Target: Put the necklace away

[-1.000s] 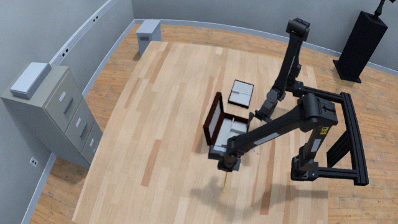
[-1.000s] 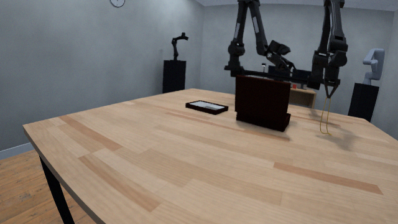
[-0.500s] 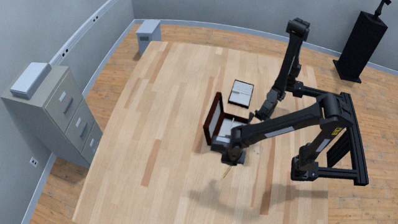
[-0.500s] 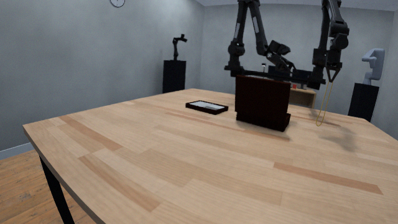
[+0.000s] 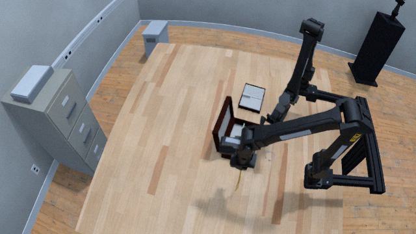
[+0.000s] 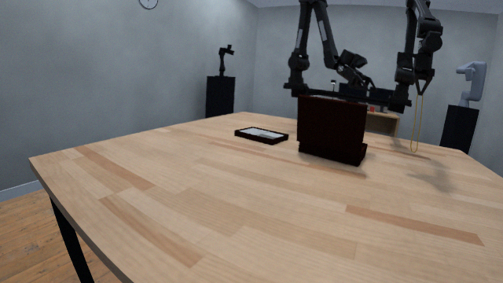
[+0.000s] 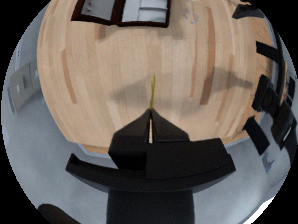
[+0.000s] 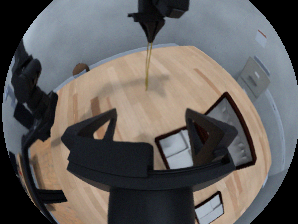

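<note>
Pinching necklace [image 5: 238, 182] [image 6: 421, 118] [image 7: 152, 92] [image 8: 147, 75] in closed left gripper [image 5: 241, 169] [image 6: 420, 93] [image 7: 150, 112] [image 8: 150, 43], dangling lengthwise, lower centre of top view, below jewelry box [image 5: 223, 121] [image 6: 332, 127] [image 7: 118, 14] [image 8: 163, 153]; holding right gripper [image 8: 151, 112] wide, empty.

the counter [image 5: 130, 162] [image 6: 244, 196] [image 7: 130, 60] [image 8: 175, 75] is pale wood planking with scattered reddish-brown strips, arm shadows falling across it. seen from the top view, a dark red jewelry box [image 5: 222, 121] [image 6: 331, 130] [image 7: 120, 12] [image 8: 161, 150] sits near its middle, lid upright towards nine o'clock. from the box, a shallow light-lined tray [image 5: 249, 110] [image 6: 255, 139] [image 8: 222, 201] lies flat at one o'clock, and a thin pale bangle [image 5: 275, 156] [image 7: 197, 21] lies near, at four o'clock.
</note>
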Motion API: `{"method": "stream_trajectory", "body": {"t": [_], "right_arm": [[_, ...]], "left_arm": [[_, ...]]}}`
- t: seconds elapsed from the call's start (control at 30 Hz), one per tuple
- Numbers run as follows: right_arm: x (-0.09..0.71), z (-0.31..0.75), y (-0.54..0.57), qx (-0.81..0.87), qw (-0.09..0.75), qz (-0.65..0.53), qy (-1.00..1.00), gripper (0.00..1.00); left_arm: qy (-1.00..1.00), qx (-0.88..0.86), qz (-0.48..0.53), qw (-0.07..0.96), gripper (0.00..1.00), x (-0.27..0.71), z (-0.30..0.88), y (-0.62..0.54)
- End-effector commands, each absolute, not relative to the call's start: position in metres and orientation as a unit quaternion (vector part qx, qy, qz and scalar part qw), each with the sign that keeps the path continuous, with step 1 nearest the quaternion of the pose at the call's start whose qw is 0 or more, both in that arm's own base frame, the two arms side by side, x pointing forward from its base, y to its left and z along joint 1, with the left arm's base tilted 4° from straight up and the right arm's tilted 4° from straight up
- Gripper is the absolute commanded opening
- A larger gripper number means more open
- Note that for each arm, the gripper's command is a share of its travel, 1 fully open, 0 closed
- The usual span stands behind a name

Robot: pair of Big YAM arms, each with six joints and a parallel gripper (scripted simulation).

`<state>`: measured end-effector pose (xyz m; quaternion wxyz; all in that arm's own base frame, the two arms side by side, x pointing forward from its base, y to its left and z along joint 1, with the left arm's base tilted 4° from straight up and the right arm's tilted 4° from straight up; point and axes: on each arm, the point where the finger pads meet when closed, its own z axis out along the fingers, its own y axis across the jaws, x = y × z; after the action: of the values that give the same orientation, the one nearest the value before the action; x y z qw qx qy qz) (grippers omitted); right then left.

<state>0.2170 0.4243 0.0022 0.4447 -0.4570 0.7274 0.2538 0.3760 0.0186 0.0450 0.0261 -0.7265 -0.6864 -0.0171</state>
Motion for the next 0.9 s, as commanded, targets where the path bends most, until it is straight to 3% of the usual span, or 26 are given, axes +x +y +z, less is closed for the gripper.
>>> {"method": "stream_trajectory", "body": {"t": [0.0,0.27,0.87], "right_arm": [[0.218,0.039,0.432,-0.449,0.464,0.270,0.714,1.00],[0.213,0.133,0.432,-0.430,0.512,0.300,0.681,1.00],[0.221,0.191,0.421,-0.404,0.537,0.311,0.672,1.00]], "left_arm": [[-0.687,-0.725,-0.037,0.009,0.00,0.400,0.063,0.016],[-0.687,-0.725,-0.037,0.009,0.00,0.400,0.063,0.016],[-0.689,-0.724,-0.036,0.009,0.00,0.394,0.056,0.011]]}}
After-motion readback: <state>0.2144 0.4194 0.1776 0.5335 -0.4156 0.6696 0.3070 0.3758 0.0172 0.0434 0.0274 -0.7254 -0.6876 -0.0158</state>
